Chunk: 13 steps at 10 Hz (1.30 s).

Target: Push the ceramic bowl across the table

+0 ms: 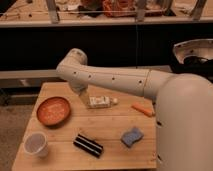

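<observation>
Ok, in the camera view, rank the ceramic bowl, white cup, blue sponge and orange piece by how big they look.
1. ceramic bowl, clearly largest
2. white cup
3. blue sponge
4. orange piece, smallest
The gripper hangs just right of the bowl.

Lab-like workroom: cluttered bench [35, 16] behind wooden table [112, 125].

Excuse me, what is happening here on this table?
A robot arm reaches over the wooden table; its gripper hangs well above it, between the ceramic bowl and a small lying bottle, holding nothing. The bowl sits near the left edge, seemingly untouched. A white cup, a blue sponge and a dark block lie nearer the front.
</observation>
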Available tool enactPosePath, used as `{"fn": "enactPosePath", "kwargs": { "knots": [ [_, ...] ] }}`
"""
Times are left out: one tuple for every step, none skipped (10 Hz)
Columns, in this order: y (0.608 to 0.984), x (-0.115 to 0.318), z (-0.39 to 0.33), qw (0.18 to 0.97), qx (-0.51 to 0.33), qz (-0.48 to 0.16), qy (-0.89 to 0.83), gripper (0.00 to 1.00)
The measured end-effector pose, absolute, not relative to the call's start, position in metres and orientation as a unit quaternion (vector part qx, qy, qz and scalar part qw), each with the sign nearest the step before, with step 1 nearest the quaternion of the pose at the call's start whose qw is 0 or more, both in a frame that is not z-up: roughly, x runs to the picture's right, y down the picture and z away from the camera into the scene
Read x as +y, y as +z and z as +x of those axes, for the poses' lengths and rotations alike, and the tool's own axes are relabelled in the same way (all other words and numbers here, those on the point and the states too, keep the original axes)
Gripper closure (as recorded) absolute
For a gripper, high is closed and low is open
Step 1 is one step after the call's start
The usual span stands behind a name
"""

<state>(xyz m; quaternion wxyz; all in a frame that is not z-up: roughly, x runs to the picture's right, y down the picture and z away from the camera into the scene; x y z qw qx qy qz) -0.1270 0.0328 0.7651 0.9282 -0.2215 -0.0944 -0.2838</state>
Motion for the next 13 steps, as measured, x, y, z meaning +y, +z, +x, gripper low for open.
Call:
{"fn": "enactPosePath", "kwargs": {
  "knots": [
    [0.769, 0.031, -0.129, 0.927, -0.095, -0.224, -0.286, 0.20],
    [0.772, 0.031, -0.136, 0.925, -0.099, -0.226, -0.288, 0.20],
    [0.774, 0.029, -0.136, 0.925, -0.099, -0.226, -0.287, 0.20],
    [0.776, 0.028, -0.136, 0.925, -0.099, -0.228, -0.287, 0.20],
    [0.779, 0.029, -0.139, 0.924, -0.102, -0.230, -0.289, 0.20],
    [0.783, 0.030, -0.142, 0.922, -0.104, -0.232, -0.291, 0.20],
    [0.786, 0.029, -0.146, 0.922, -0.105, -0.233, -0.292, 0.20],
    [0.789, 0.030, -0.149, 0.920, -0.106, -0.235, -0.294, 0.20],
    [0.793, 0.030, -0.152, 0.920, -0.107, -0.237, -0.294, 0.20],
    [0.797, 0.029, -0.155, 0.919, -0.109, -0.238, -0.295, 0.20],
    [0.799, 0.030, -0.157, 0.918, -0.110, -0.239, -0.296, 0.20],
    [0.802, 0.031, -0.161, 0.917, -0.111, -0.241, -0.299, 0.20],
    [0.804, 0.032, -0.165, 0.915, -0.113, -0.242, -0.302, 0.20]
  ]
}}
